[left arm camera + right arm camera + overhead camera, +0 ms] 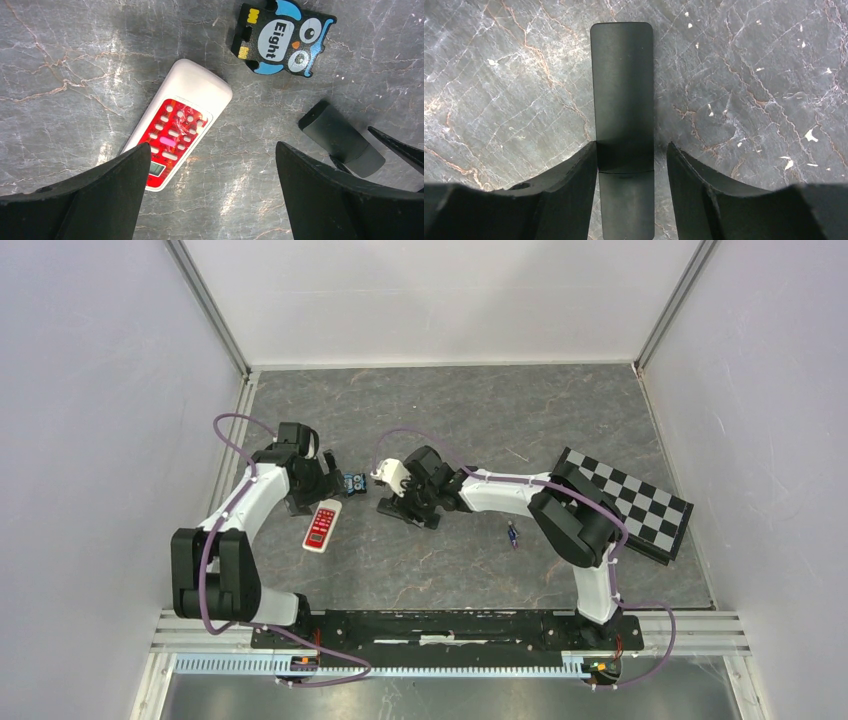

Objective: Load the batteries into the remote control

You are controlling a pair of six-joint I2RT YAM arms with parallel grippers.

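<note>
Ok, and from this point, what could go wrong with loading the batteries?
1. The right gripper straddles the black remote off-centre: one finger touches its edge, the other stands clear. Closing may slide or twist it.
2. The two batteries in sight lie loose on the table, apart from both grippers; a nudge could roll them.
3. The white remote under the open left gripper lies buttons up, so its battery bay is probably underneath.
</note>
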